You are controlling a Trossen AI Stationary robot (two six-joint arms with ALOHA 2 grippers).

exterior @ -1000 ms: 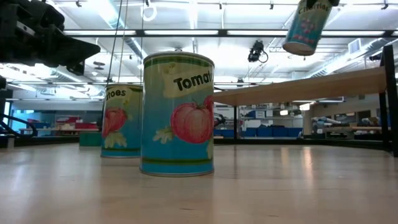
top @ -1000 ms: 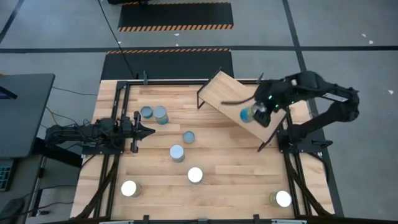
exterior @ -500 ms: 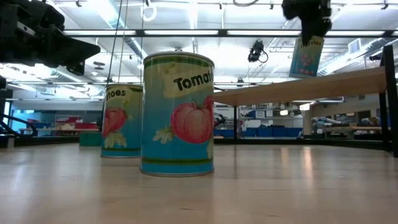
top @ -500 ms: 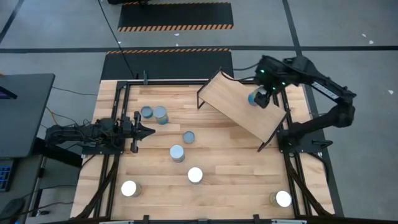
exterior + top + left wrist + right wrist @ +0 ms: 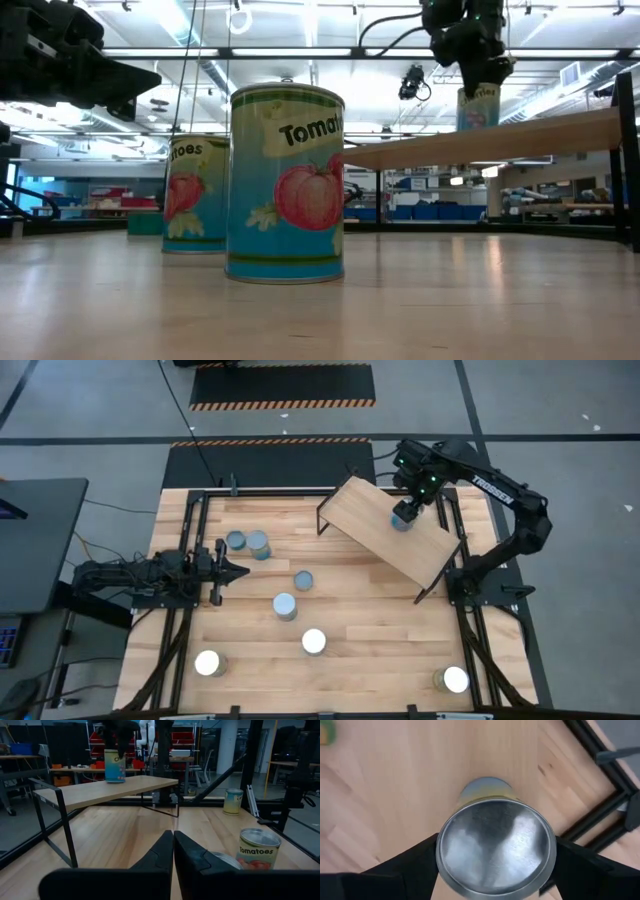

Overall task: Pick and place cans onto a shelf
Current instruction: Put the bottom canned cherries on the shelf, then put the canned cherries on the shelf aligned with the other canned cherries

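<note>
My right gripper [image 5: 405, 512] is shut on a can [image 5: 496, 847] with a silver top over the far part of the light-wood shelf [image 5: 365, 520]. The can stands upright with its base at the shelf board in the low view [image 5: 478, 108] and the left wrist view [image 5: 115, 766]. My left gripper [image 5: 240, 569] is shut and empty, high above the table's left side. Several other cans stand upright on the tabletop, among them two side by side [image 5: 248, 543] and one [image 5: 285, 606] in the middle. My right gripper pinches the can's upper side wall just under the top rim [image 5: 442, 862] between its two fingers, one on each side. The fingers come from above, pointing down. The can is upright, its base at the shelf board [image 5: 478, 126].
The shelf's black frame legs [image 5: 322, 520] stand on the table's far right part. Loose cans stand near the front edge [image 5: 208, 662] [image 5: 455, 680] and in the middle [image 5: 314, 641] [image 5: 303, 580]. A tomato can [image 5: 256, 849] stands just beside my left gripper.
My right gripper has carried the can toward the table's far edge and down. The can was tilted and high above the shelf; it now stands upright with its base at the shelf board.
</note>
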